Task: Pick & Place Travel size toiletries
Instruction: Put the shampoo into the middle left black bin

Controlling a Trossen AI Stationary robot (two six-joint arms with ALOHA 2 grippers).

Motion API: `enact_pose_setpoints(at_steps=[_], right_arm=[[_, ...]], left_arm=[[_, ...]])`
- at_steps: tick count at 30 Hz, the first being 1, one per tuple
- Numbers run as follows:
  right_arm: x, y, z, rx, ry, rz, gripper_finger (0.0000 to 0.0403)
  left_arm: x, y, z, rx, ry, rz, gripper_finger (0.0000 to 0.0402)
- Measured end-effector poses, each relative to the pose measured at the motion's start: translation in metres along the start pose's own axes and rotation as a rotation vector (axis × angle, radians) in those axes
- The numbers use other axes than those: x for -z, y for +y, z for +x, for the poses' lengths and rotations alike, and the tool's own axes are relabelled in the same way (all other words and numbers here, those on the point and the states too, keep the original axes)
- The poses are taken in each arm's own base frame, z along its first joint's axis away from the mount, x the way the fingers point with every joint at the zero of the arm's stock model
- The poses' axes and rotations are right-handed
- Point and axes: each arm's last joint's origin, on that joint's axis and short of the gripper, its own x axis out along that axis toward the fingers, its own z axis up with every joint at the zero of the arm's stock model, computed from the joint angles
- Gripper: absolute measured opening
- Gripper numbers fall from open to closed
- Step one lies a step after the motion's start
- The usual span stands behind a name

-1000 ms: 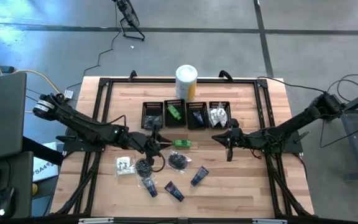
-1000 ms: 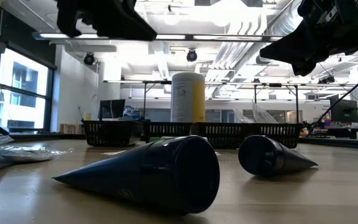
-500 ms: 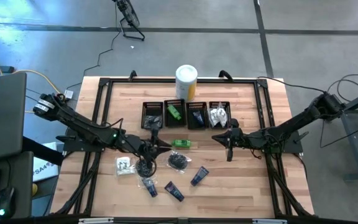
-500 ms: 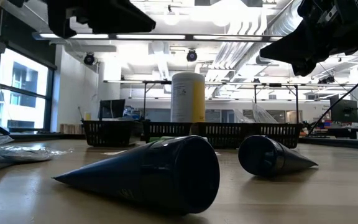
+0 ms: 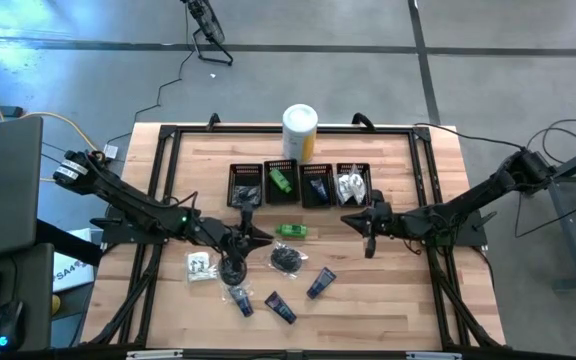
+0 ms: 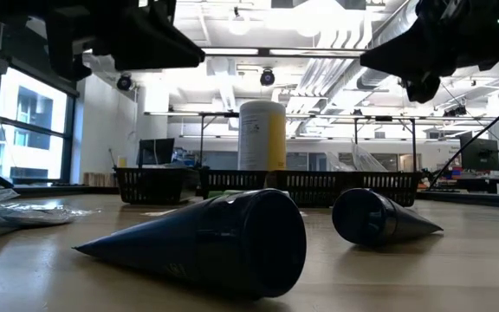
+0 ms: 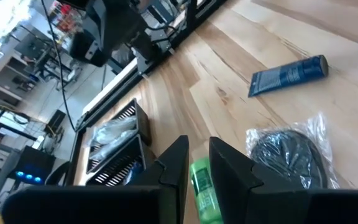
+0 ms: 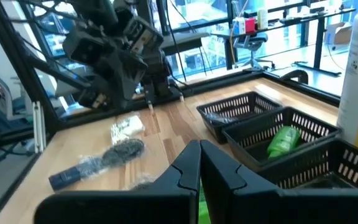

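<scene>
Lying on the bench point(image 5: 388, 290) in front of the four mesh bins point(image 5: 300, 185), the green packet point(image 5: 291, 230) looks like the item in hand: the left gripper point(image 5: 251, 238) hovers just beside it, fingers parted by a narrow gap and holding nothing (its wrist view shows the packet between the fingertips). So this reads as a hover, not the approach before a grasp. Next, the left gripper likely needs to draw back to the left, leaving the packet on the bench, while the right gripper moves toward it. Other loose toiletries wait nearer the front: a bagged black bundle point(image 5: 287, 259), blue tubes point(image 5: 320, 283) and a white sachet point(image 5: 201, 265). The right gripper point(image 5: 368, 232) waits clenched and empty near the rightmost bin.
</scene>
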Motion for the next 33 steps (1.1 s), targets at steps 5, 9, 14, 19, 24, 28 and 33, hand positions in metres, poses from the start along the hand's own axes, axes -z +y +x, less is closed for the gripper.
enact_pose_setpoints(at_steps=[5, 9, 14, 19, 24, 28, 33], right_arm=[[-0.001, 0.0, 0.0, -0.003, -0.01, 0.008, 0.0003], [-0.003, 0.001, 0.001, -0.004, -0.016, 0.011, 0.0003], [-0.012, 0.007, 0.005, -0.006, -0.022, 0.006, 0.0003], [-0.02, 0.013, 0.011, 0.009, 0.03, -0.045, 0.0003], [-0.03, 0.02, 0.02, 0.073, 0.115, -0.117, 0.0003], [-0.039, 0.025, 0.031, 0.096, 0.161, -0.145, 0.0003], [-0.045, 0.027, 0.048, 0.094, 0.204, -0.155, 0.0003]], left_arm=[[0.009, -0.005, -0.003, -0.02, -0.036, -0.01, 0.006], [0.018, -0.01, -0.006, -0.028, -0.062, -0.025, 0.006], [0.028, -0.013, -0.011, -0.057, -0.104, -0.045, 0.006], [0.033, -0.015, -0.016, -0.065, -0.115, -0.048, 0.006], [0.037, -0.011, -0.029, -0.085, -0.138, -0.027, 0.0057], [0.045, -0.003, -0.041, -0.102, -0.156, -0.025, 0.0033], [0.057, 0.008, -0.052, -0.096, -0.149, -0.06, 0.0003]])
